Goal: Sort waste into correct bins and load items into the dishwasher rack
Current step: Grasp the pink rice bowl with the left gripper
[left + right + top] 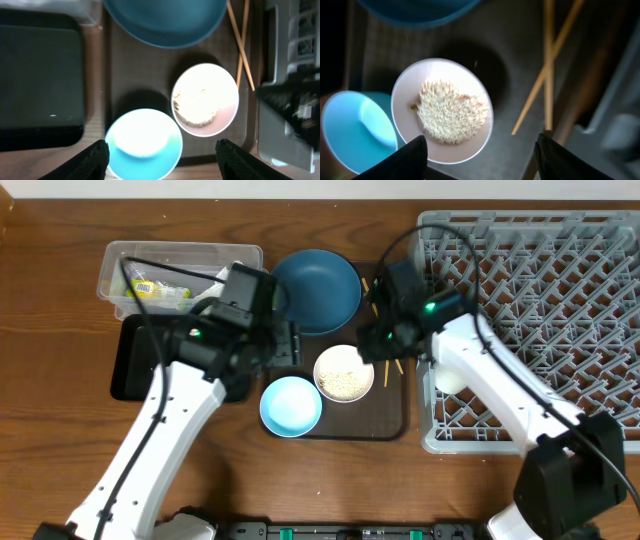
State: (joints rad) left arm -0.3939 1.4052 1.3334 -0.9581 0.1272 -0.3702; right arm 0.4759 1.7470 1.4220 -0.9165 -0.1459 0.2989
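The white bowl (344, 373) holds rice-like crumbs (451, 111) and sits on the brown serving tray (385, 415) beside the light blue bowl (291, 405). The dark blue plate-bowl (315, 290) lies behind them. Two chopsticks (547, 75) lie crossed on the tray's right side. My left gripper (162, 160) is open and empty above the light blue bowl (143, 142). My right gripper (482, 160) is open and empty above the white bowl's (442, 110) right edge. The clear tub (180, 255) holds the yellow-green wrapper (155, 288). The black tray (135, 365) lies in front of it.
The grey dishwasher rack (540, 310) fills the right side, close against the serving tray. A small white thing (447, 380), perhaps the cup, shows in its front left corner under my right arm. Bare wooden table lies in front.
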